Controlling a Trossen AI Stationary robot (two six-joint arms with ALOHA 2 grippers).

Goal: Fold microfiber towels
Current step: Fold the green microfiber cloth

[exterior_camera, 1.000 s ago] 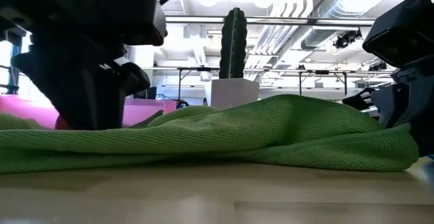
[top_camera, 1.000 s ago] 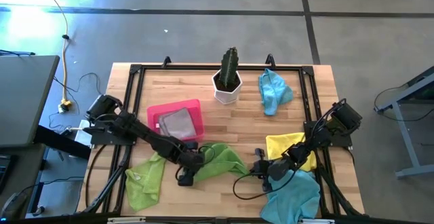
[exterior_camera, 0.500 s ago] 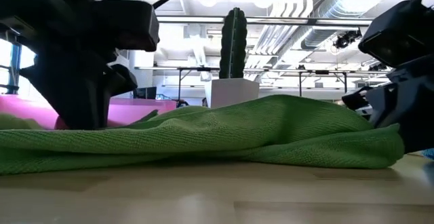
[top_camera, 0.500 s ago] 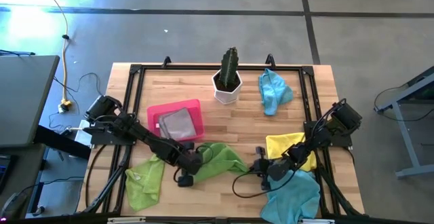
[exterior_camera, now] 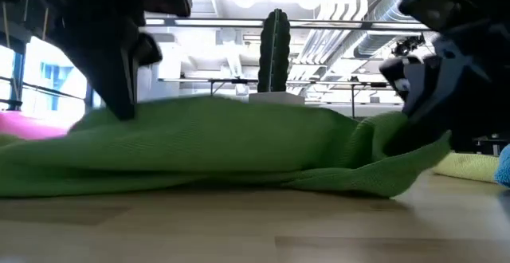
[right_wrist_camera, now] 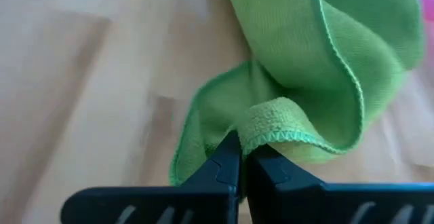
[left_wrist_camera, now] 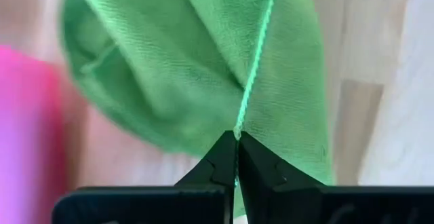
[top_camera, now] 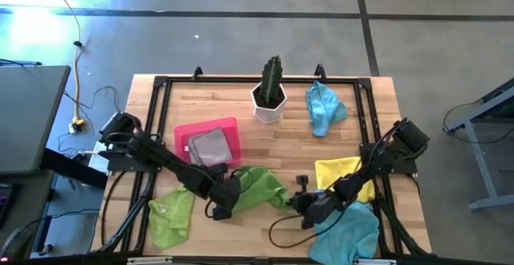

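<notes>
A lime green microfiber towel (top_camera: 259, 188) lies crumpled at the table's near middle, its underside on the wood (exterior_camera: 239, 175). My left gripper (top_camera: 218, 209) is shut on the towel's left end, and my right gripper (top_camera: 298, 200) is shut on its right end. Both ends are raised off the table. A second green towel (top_camera: 171, 215) lies flat at the near left, a yellow one (top_camera: 341, 174) and a light blue one (top_camera: 350, 231) at the near right, and another light blue one (top_camera: 324, 108) at the far right. My left gripper pinches the green towel's hemmed edge (left_wrist_camera: 239, 126) between its two fingers, at their free ends, coming steeply from above. The cloth beyond runs down slack to the table. My right gripper pinches a folded-over bit of the towel's stitched edge (right_wrist_camera: 270, 130) between its two fingers, slanting down from the table's right. That end is lifted; the rest sags slack onto the table.
A pink tray (top_camera: 229, 130) holding a grey towel (top_camera: 210, 146) stands just beyond the left gripper. A cactus in a white pot (top_camera: 270, 96) stands at the far middle. A black frame (top_camera: 161, 84) runs round the table. Bare wood shows between the two light blue towels.
Both grippers have risen, and the right one has also gone a little toward the table's left. The green towel's two ends have come up off the table with them, while its middle stays on the wood.
</notes>
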